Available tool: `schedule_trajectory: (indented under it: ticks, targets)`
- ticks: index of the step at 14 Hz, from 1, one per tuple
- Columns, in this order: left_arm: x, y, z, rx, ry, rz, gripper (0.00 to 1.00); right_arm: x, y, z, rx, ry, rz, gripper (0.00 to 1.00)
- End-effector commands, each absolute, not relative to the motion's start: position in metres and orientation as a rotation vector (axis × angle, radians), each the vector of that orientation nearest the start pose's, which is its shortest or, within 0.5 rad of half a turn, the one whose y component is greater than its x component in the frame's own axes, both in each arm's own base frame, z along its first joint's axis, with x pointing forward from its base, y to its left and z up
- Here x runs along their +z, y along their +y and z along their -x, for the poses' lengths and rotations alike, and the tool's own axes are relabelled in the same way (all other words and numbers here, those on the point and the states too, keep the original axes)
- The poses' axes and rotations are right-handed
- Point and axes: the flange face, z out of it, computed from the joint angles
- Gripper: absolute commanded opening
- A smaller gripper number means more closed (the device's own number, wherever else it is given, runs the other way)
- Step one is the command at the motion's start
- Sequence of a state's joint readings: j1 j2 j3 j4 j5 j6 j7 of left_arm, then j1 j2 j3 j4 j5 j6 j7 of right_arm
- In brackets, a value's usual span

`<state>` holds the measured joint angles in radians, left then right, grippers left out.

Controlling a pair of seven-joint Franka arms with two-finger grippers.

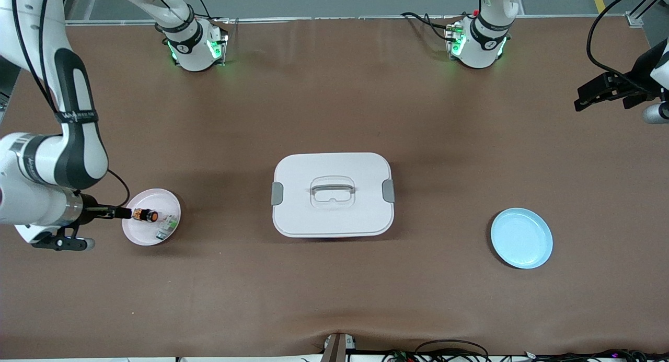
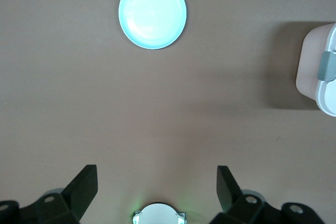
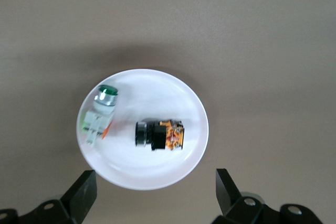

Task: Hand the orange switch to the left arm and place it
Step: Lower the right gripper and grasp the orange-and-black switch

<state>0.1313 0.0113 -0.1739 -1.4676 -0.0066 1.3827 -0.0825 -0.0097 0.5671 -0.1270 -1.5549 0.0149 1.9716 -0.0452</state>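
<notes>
The orange switch (image 1: 146, 215) (image 3: 160, 135) lies on its side on a pink plate (image 1: 151, 237) (image 3: 147, 174) at the right arm's end of the table. My right gripper (image 1: 124, 213) (image 3: 155, 174) hovers over that plate's outer edge, open, with nothing between its fingers and well above the switch. The white lidded box (image 1: 313, 218) (image 2: 321, 72) stands at the table's middle, lid on. My left gripper (image 1: 581, 98) (image 2: 156, 170) hangs open and empty above the bare table at the left arm's end, where that arm waits.
A small green-and-white part (image 1: 167, 225) (image 3: 100, 114) lies on the pink plate beside the switch. A pale blue plate (image 1: 521, 237) (image 2: 152, 12) sits toward the left arm's end, nearer the front camera than the box. Cables run along the table's front edge.
</notes>
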Motion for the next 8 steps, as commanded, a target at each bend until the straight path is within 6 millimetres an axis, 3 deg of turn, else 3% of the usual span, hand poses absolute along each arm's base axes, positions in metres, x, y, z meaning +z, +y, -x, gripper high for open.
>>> schedule_trajectory:
  ticks: [1,5,8]
  targets:
    - [0.667,-0.013,-0.533,0.117,-0.091,3.124,1.0,0.288,-0.086,-0.681,0.259,0.134,3.181,1.0]
    - [0.676,0.0,-0.532,0.084,-0.118,3.127,1.0,0.255,-0.097,-0.675,0.248,0.102,3.176,1.0]
    - [0.671,0.021,-0.536,0.098,-0.171,3.133,1.0,0.228,-0.106,-0.673,0.228,-0.007,3.173,1.0]
